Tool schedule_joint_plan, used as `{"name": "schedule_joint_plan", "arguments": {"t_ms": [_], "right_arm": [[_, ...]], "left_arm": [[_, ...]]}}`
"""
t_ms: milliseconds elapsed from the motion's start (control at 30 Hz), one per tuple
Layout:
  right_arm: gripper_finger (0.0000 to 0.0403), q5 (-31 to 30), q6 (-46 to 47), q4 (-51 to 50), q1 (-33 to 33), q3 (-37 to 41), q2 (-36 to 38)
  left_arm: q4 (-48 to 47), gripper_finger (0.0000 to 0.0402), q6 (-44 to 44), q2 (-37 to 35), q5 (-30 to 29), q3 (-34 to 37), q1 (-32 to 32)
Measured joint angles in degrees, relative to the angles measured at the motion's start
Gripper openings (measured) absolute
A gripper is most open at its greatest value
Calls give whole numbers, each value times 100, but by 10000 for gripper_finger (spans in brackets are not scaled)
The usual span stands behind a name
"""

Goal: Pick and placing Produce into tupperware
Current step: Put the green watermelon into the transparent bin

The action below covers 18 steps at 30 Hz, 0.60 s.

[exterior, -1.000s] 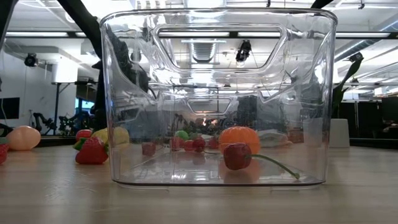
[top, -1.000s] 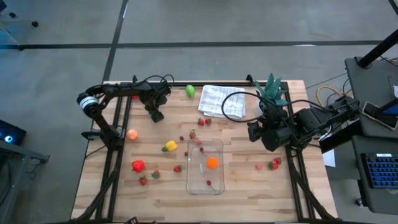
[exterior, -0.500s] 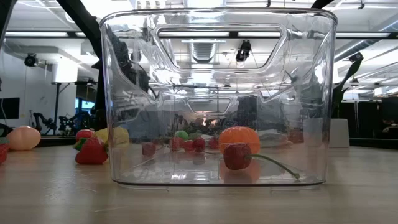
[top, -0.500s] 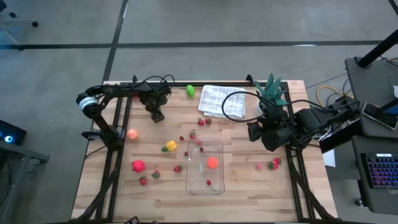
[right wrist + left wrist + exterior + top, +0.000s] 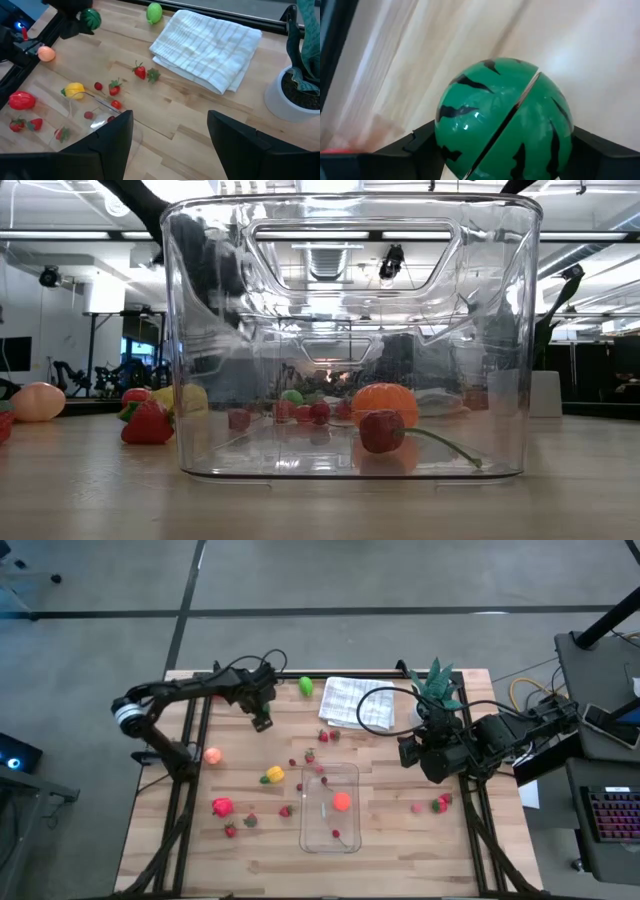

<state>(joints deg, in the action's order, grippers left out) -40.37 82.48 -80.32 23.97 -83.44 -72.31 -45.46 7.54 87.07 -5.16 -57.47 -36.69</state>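
Note:
My left gripper [image 5: 502,150] is shut on the striped dark-green melon [image 5: 502,115] over the table's far left part; the right wrist view shows that melon [image 5: 91,18] too. From above, the left gripper [image 5: 262,719] hides it. The clear tupperware [image 5: 330,808] stands mid-table with an orange fruit [image 5: 342,801] and a small red one [image 5: 380,430] on its floor. More produce lies loose on the wood: a lime-green piece [image 5: 305,686], a yellow one [image 5: 273,775], a red one [image 5: 221,806]. My right gripper [image 5: 170,145] hangs open above the table's right part, with nothing between its fingers. My left gripper pinches the melon between its two fingers [image 5: 415,150], one on each opposite side [image 5: 445,137] of the round body. The fingers come steeply from above. The melon looks lifted clear of the wood, its slanting seam facing the wrist camera.
A folded white cloth [image 5: 350,700] and a spiky plant in a white pot [image 5: 435,690] stand at the far edge. A peach-coloured fruit [image 5: 212,755] lies near the left rail. Strawberries are scattered left of the tupperware and at the right [image 5: 438,804].
My left gripper has risen and shifted a little toward the table's far and right edges.

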Motion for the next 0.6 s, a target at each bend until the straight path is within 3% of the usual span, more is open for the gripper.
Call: {"name": "schedule_joint_plan", "arguments": {"t_ms": [133,333,467,600], "right_arm": [[247,2,-112,-2,0,0,0],[247,30,-300,-4,0,0,0],[247,245,-436,0,0,0,0],[247,324,-605,17,116,0,5]], "left_arm": [[27,274,-315,-757,796,-102,639],[599,274,-929,-1776,874,-160,2380],[1630,274,-1367,-1984,681,-147,3589],[2390,274,-1470,-1733,3,-199,4375]]}}
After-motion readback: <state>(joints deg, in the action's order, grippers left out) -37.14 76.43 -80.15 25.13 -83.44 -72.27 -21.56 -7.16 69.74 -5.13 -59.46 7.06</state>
